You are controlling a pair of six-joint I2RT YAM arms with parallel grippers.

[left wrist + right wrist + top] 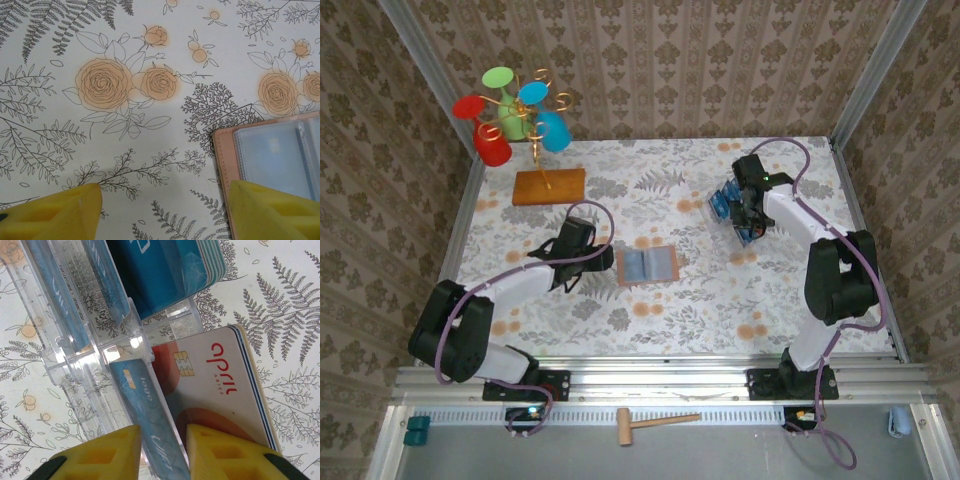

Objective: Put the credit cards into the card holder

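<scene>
right gripper (163,434) straddles one blue credit card (141,390) in the tray (75,365).

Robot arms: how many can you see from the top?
2. The left arm stretches beside the open card holder; the right arm reaches over the clear tray.

Card holder (280,160) cut off at rt edge; blue card (146,407) low end hidden btwn fingers (100,455).
</scene>
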